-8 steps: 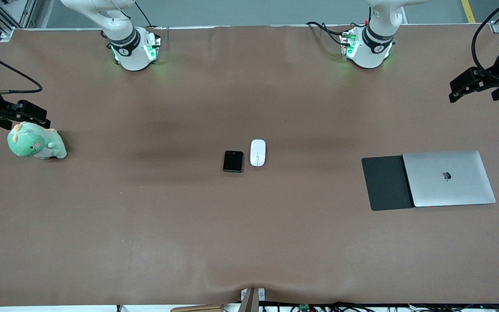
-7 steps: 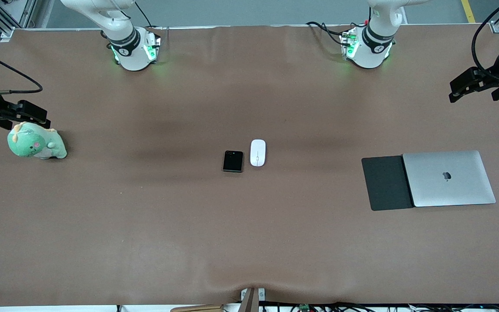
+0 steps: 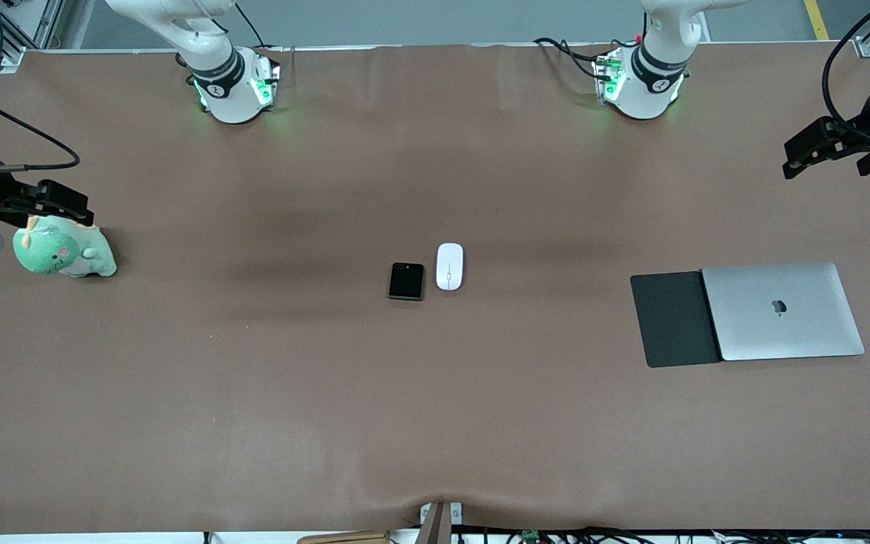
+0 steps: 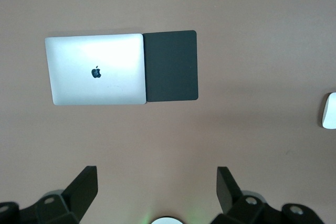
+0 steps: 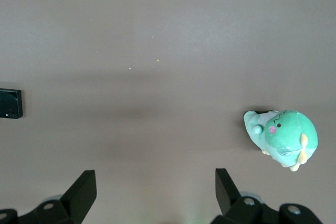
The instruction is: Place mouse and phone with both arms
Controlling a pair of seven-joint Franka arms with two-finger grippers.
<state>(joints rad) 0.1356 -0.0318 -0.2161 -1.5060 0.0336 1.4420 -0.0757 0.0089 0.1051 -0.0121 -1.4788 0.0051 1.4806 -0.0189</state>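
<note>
Opening step, nothing grasped yet; the phone (image 3: 405, 281) and the mouse (image 3: 449, 266) lie side by side mid-table, just apart, the mouse toward the left arm's end; left gripper (image 4: 157, 186) hangs high with jaws spread wide and empty over the table at the left arm's end, above the laptop (image 3: 782, 310) and the black mouse pad (image 3: 673, 319); right gripper (image 5: 156, 186) equally wide and empty, up over the right arm's end beside the green plush toy (image 3: 63, 251); next move probably calls for each arm to swing in toward the centre and descend, right to the phone, left to the mouse; readable marks: only an apple logo on the laptop lid; phone shows tiny camera dots, any lettering too small to tell.
</note>
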